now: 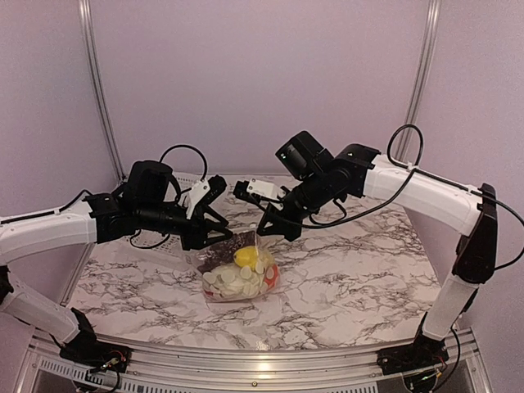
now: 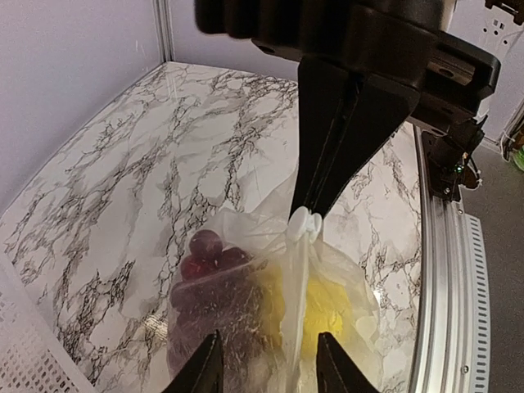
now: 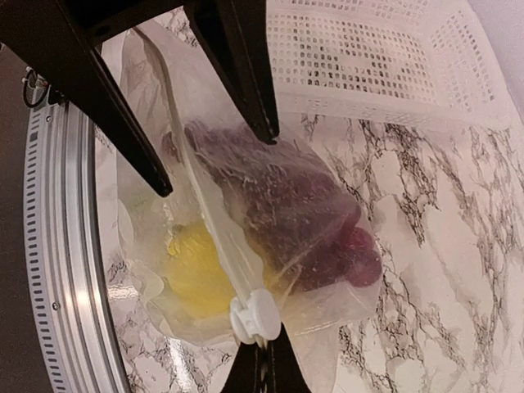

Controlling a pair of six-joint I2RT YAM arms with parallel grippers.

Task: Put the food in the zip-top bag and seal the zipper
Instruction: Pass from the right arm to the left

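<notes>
The clear zip-top bag (image 1: 240, 274) lies mid-table with the food inside: dark purple grapes (image 2: 205, 266), a yellow piece (image 2: 332, 307), white cauliflower (image 1: 236, 283) and a bit of red (image 1: 272, 278). The pale zipper strip (image 2: 296, 295) runs along the raised mouth edge to a white slider (image 2: 304, 223). My left gripper (image 2: 268, 340) is open, one finger on each side of the strip. My right gripper (image 3: 266, 364) is shut on the bag's edge just behind the slider (image 3: 255, 315). In the top view both grippers, left (image 1: 217, 236) and right (image 1: 268, 232), meet above the bag.
The white perforated basket (image 3: 368, 57) stands at the back left behind the bag, also seen in the left wrist view (image 2: 33, 360). The metal rail (image 2: 442, 270) runs along the table's near edge. Marble tabletop (image 1: 368, 278) surrounds the bag.
</notes>
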